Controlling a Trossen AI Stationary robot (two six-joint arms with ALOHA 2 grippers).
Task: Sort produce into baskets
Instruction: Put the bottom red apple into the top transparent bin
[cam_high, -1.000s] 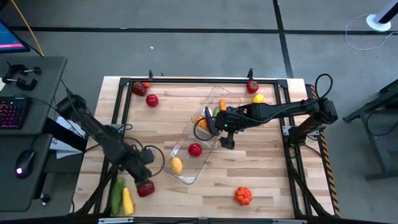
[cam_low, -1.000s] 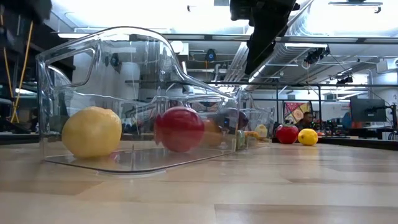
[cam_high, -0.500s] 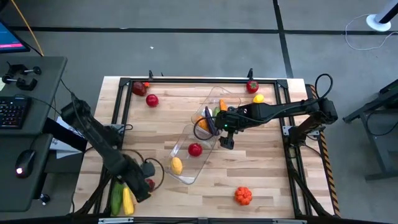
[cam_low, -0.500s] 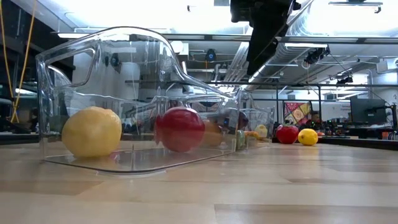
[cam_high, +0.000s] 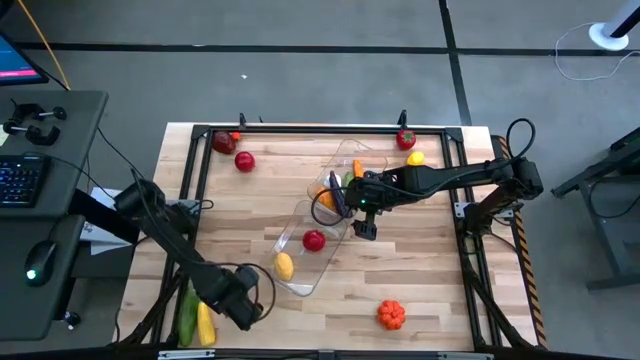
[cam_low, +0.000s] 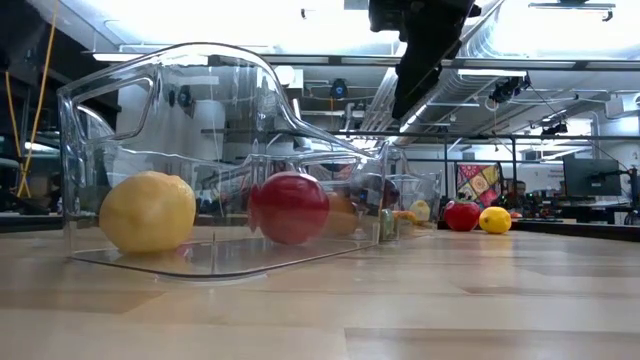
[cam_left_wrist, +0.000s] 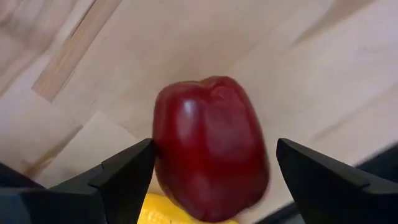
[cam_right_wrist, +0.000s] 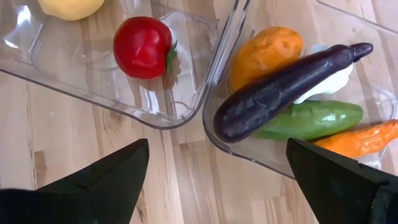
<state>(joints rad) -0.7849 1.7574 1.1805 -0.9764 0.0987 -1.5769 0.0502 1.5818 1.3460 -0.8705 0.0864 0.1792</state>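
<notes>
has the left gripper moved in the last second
Yes. In the high view the left gripper has slid toward the table's near edge, ending level with the yellow corn. Its jaws stand open around a dark red pepper.

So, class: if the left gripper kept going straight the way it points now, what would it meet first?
Most likely the glossy dark red bell pepper, which sits on the wooden table between the left gripper's open fingers. How close it is cannot be judged.
</notes>
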